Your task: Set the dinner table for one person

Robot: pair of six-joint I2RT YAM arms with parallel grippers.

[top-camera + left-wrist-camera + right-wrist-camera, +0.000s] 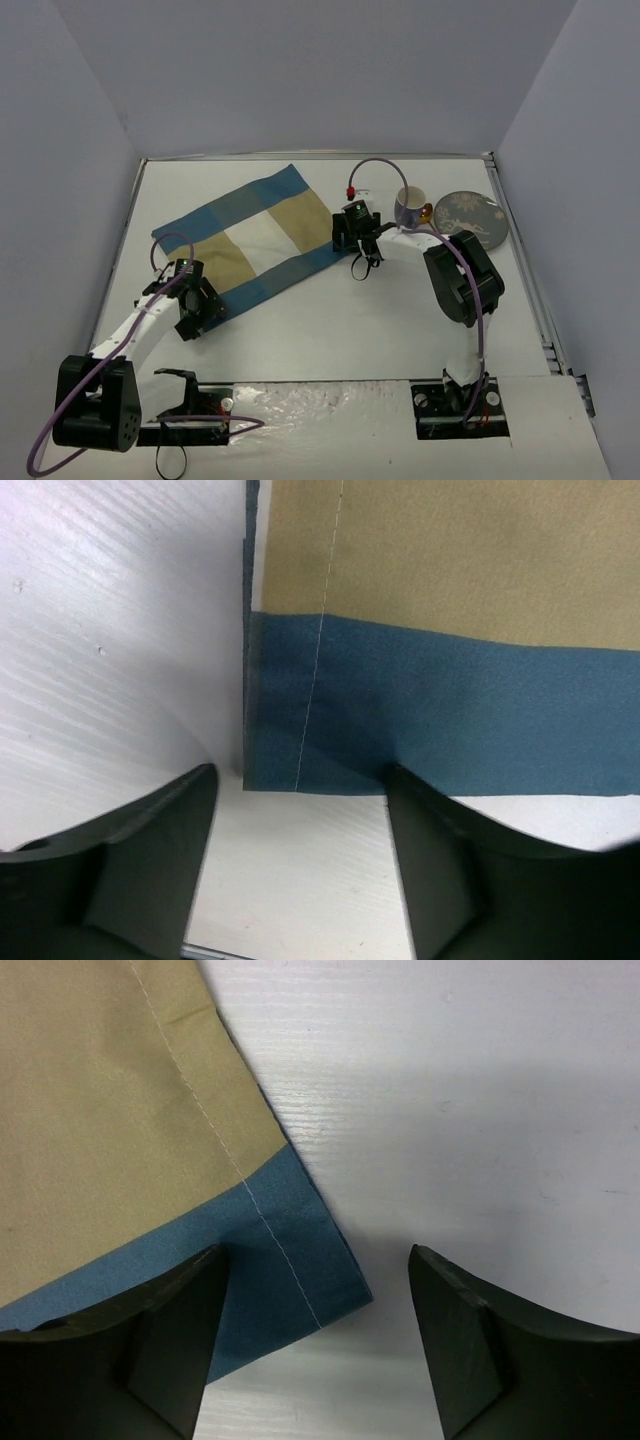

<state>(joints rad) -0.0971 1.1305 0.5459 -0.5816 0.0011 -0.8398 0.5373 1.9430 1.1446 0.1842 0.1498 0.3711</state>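
Note:
A blue-and-tan striped cloth placemat (pixel 250 240) lies askew on the white dinner table (pixel 330 310), left of centre. My left gripper (pixel 196 322) is open over its near left corner; the left wrist view shows the blue corner (pixel 300 750) flat on the table between my fingers (pixel 150 850). My right gripper (pixel 362 262) is open over the mat's right corner; the right wrist view shows that blue corner (pixel 300 1280) lying flat between my fingers (pixel 460 1330). A purple mug (pixel 411 208) and a grey patterned plate (pixel 470 216) stand at the back right.
Grey walls enclose the table on three sides. A metal rail (pixel 520 260) runs along the right edge. The arm bases (pixel 460 400) sit at the near edge. A pink cable loops above the right wrist (pixel 375 170).

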